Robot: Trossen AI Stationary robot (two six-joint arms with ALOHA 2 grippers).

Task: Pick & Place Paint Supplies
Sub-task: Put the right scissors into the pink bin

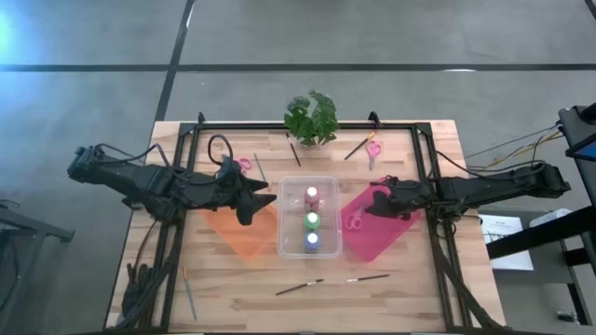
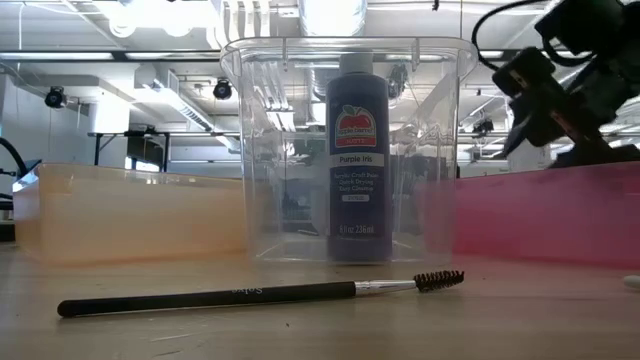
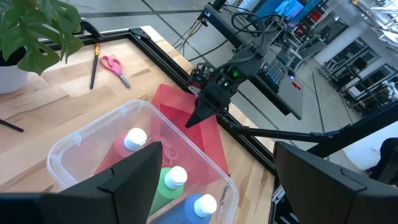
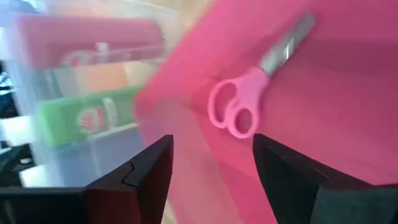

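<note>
Left gripper (image 1: 250, 197): held above the orange mat (image 1: 244, 233), at 9 o'clock of the clear bin (image 1: 309, 217); fingers (image 3: 124, 180) are spread wide in the left wrist view and nothing is gripped.
Clear bin: three bottles are counted inside it in the high view: pink bottle (image 1: 312, 196), green bottle (image 1: 312, 221), blue bottle (image 1: 312, 242).
Low view only: the label of the nearest bottle (image 2: 358, 160) is shown, reading "Purple Iris"; the other two bottles are hidden behind it. A dark-handled brush (image 2: 260, 292) is seen lying in front of the bin.
Brushes: about six thin ones are counted in the high view, among them two at 6 o'clock of the bin (image 1: 299, 287) (image 1: 367, 277) and one at the table's left front (image 1: 189, 296).
Scissors: three pink-handled pairs are counted: one near the left gripper (image 1: 244, 164), one at 1 o'clock of the bin (image 1: 372, 151), one on the pink mat (image 1: 374, 233).
Right wrist view only: the scissors on the mat (image 4: 239, 109) are shown close, just ahead of the spread fingers (image 4: 140, 180).
Right gripper (image 1: 375, 203): poised over the pink mat at 3 o'clock of the bin; fingers are apart and nothing is held.
</note>
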